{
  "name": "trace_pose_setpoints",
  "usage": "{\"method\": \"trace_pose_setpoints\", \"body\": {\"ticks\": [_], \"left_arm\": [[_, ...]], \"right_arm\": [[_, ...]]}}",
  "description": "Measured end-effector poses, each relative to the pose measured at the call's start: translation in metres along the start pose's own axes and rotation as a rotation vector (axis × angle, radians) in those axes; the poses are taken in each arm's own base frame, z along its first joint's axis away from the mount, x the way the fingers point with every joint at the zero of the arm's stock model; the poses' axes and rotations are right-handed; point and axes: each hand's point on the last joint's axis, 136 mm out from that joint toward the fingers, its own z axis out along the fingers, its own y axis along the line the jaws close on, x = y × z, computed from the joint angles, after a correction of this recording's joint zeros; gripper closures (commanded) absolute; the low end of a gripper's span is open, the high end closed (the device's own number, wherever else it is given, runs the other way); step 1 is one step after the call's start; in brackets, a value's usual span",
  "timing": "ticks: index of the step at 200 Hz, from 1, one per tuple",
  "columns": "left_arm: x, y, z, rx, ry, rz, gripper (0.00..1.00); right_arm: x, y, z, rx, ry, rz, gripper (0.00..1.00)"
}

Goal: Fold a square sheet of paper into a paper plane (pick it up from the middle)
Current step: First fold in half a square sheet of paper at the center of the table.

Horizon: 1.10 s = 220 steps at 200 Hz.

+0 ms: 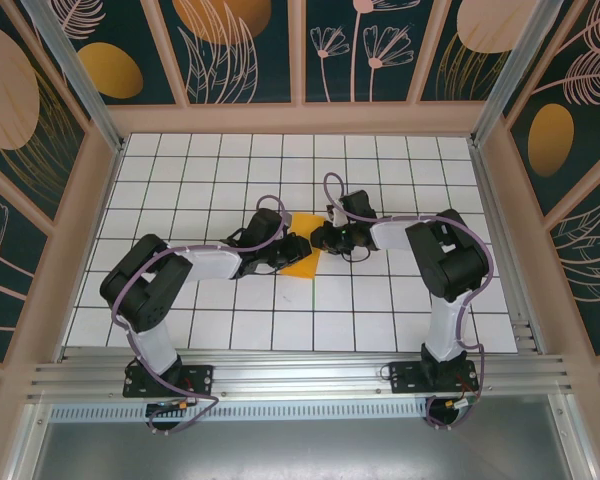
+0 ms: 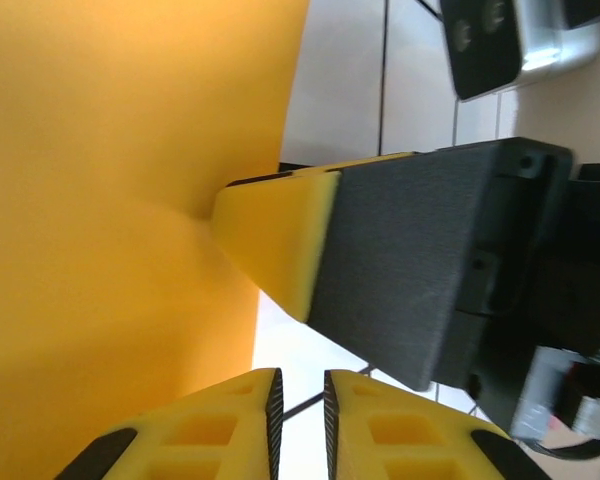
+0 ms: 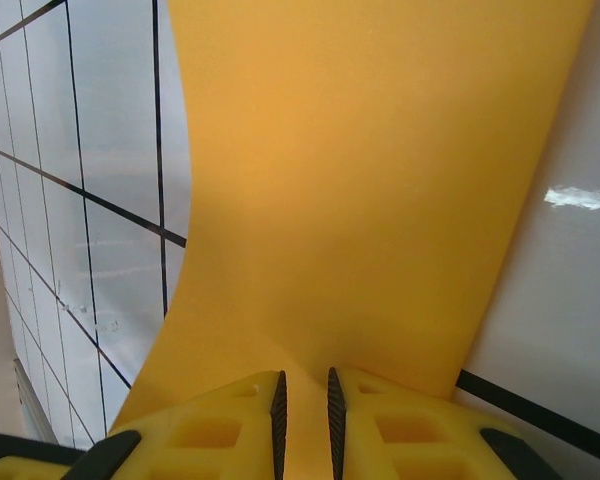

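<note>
Broadly, one white table [image 1: 400,300] with a black grid lies under everything. Two arms bend over it, the left arm [image 1: 170,280] and the right arm [image 1: 445,255], and their wrists meet nose to nose.

One sheet [image 1: 304,266] sits between the two grippers, partly covered by them from above. It is plain orange-yellow, smooth and unprinted. It does not lie flat: seen from the right wrist it rises ahead of the fingertips as a broad band with one long edge bowed inward.

There are two grippers, each with two yellow-padded fingers. The right gripper [image 3: 306,410] has its jaws drawn to a narrow slit with the sheet running down into it, but it is not pinching the sheet. From the left wrist, one finger [image 2: 275,240] of that gripper presses its tip into the sheet, and the paper puckers around the spot.

The left gripper [image 2: 298,410] also stands at a narrow slit, with bare table showing through. The sheet hangs just beside its fingertips, on their left. Whether those jaws catch the paper I cannot tell.
</note>
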Motion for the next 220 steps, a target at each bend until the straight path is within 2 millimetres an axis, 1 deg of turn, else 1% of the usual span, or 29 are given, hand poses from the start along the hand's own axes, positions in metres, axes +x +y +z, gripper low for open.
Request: {"method": "trace_pose_setpoints", "body": {"ticks": [31,51,69,90,116,148,170,205,220], "left_arm": [[0.006,0.016,0.006,-0.048,0.024,-0.014,0.82],[0.008,0.026,0.009,-0.080,0.030,-0.022,0.83],[0.009,0.031,0.009,-0.100,0.032,-0.026,0.83],[0.009,0.032,0.009,-0.105,0.029,-0.025,0.83],[0.009,0.033,0.009,-0.110,0.029,-0.023,0.83],[0.009,0.033,0.009,-0.111,0.028,-0.020,0.83],[0.008,0.033,0.010,-0.111,0.028,-0.016,0.82],[0.007,0.029,0.010,-0.101,0.029,-0.009,0.81],[0.007,0.026,0.011,-0.091,0.032,-0.006,0.81]], "right_arm": [[-0.002,0.003,-0.003,-0.004,-0.007,-0.005,0.78],[-0.006,0.011,-0.009,-0.014,-0.024,-0.018,0.78],[-0.010,0.015,-0.015,-0.014,-0.046,-0.029,0.78],[-0.013,0.012,-0.017,0.001,-0.058,-0.031,0.79],[-0.010,0.004,-0.017,0.035,-0.053,-0.015,0.80],[-0.008,0.002,-0.016,0.046,-0.044,-0.017,0.80],[-0.006,-0.001,-0.015,0.052,-0.037,-0.014,0.81],[-0.001,-0.012,-0.007,0.070,-0.017,0.003,0.82],[-0.002,-0.012,-0.007,0.070,-0.017,0.003,0.82]]}}
